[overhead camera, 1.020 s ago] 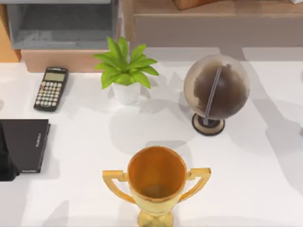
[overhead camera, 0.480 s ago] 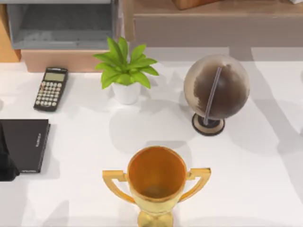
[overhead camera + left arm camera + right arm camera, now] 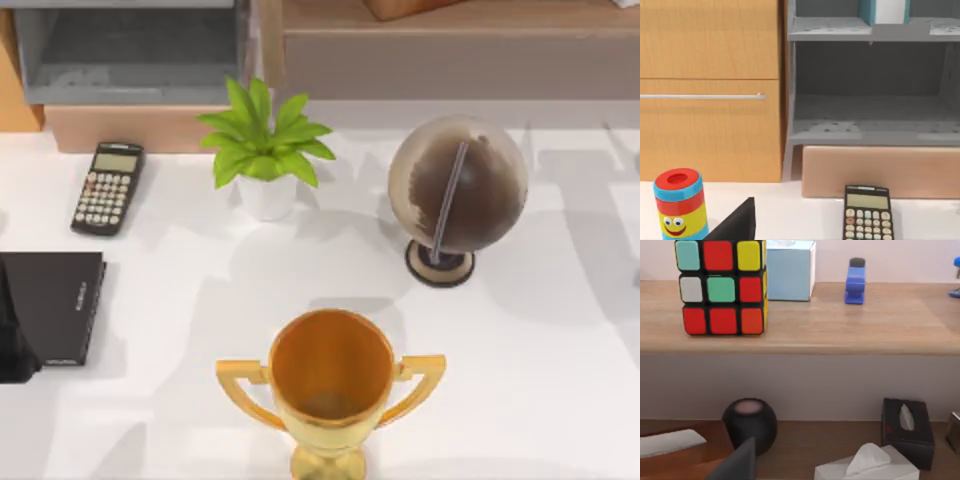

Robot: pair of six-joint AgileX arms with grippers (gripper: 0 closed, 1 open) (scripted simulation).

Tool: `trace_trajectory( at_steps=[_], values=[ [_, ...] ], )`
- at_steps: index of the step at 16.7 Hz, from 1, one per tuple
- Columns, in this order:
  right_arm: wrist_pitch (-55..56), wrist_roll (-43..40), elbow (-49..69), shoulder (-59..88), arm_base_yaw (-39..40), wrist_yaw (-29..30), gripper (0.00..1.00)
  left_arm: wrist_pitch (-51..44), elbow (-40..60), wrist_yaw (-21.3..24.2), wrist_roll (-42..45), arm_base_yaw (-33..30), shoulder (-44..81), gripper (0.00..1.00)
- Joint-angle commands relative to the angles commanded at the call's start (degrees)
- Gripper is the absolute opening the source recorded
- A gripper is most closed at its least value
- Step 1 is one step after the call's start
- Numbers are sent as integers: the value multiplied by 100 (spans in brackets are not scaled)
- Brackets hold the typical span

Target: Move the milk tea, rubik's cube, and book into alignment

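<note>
The shadows on the table by the globe are sliding about, while every object is staying put. That likely means the right arm is moving up high, with no task thing shifted yet.

The right gripper is facing the rubik's cube, which is sitting on a wooden shelf ahead of it and higher up. The left gripper is looking toward the book, far ahead and above on the grey shelf. (Whether either gripper is wide or narrow cannot be told.)

The trophy cup is looking empty inside. A tissue is poking out of the white box near the right gripper.
</note>
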Motion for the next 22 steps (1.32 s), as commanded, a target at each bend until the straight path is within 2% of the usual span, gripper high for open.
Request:
trace_trajectory(
  at_steps=[7,11,14,22],
  values=[
    [-138,-11,-3802,-3988,-593,-677,100,0,0,0,0,0,0,100],
    [-203,-15,-5257,-5486,-856,-981,100,0,0,0,0,0,0,100],
    [-230,-18,-5752,-6001,-959,-1101,100,0,0,0,0,0,0,100],
    [-232,-18,-5801,-6052,-969,-1113,100,120,182,-11,-6,-31,183,100]
  ],
)
